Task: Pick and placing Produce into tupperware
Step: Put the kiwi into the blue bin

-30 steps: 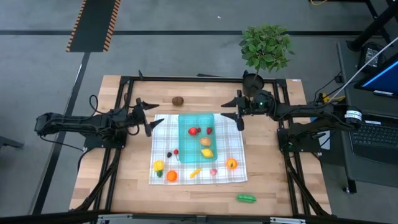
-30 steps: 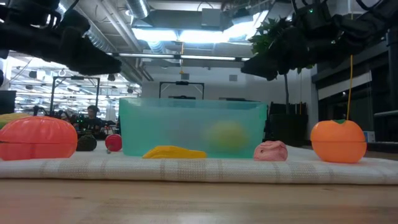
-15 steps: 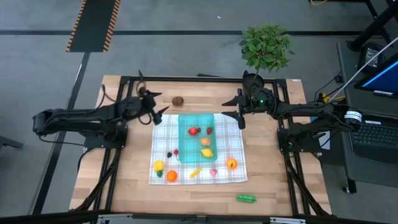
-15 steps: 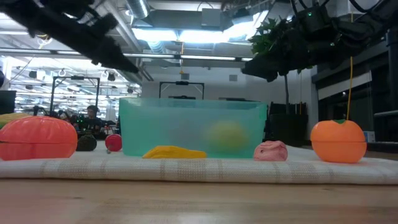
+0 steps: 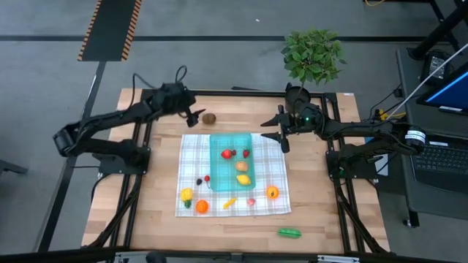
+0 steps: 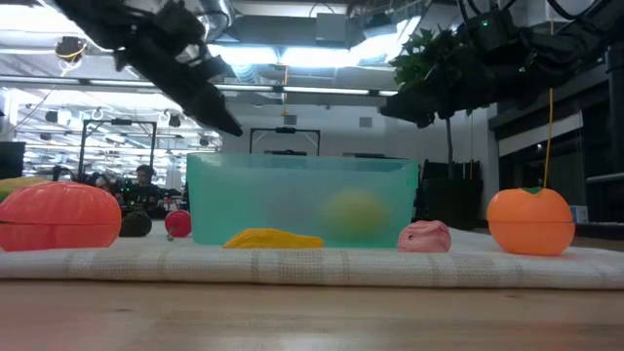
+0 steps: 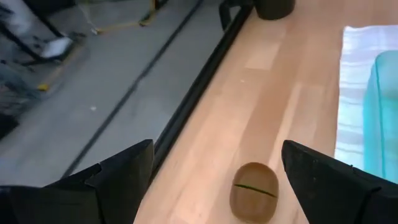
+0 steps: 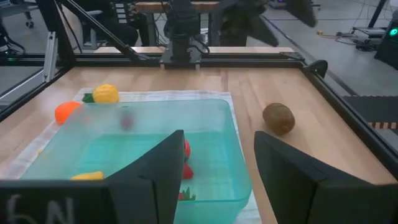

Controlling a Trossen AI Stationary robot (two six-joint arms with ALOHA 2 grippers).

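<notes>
The left pincer (image 5: 196, 115), fingers wide apart and empty, hovers just beside the brown kiwi (image 5: 210, 117), which lies on the bare desk (image 5: 146, 197) between its fingertips in the wrist view. The right pincer (image 5: 278, 136) (partly open, holding nothing) hangs at the teal tupperware's (image 5: 219, 179) far corner; several produce pieces already lie inside it.

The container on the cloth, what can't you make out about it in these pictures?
- Low view: the container has a cloudy wall, so the fruit inside is just a yellow blur.
- Right wrist view: the right gripper has fingers covering the container's near end.
- Left wrist view: the frame edge cuts off all but one corner.
- High view: the pieces inside are too small to show fine detail.
</notes>
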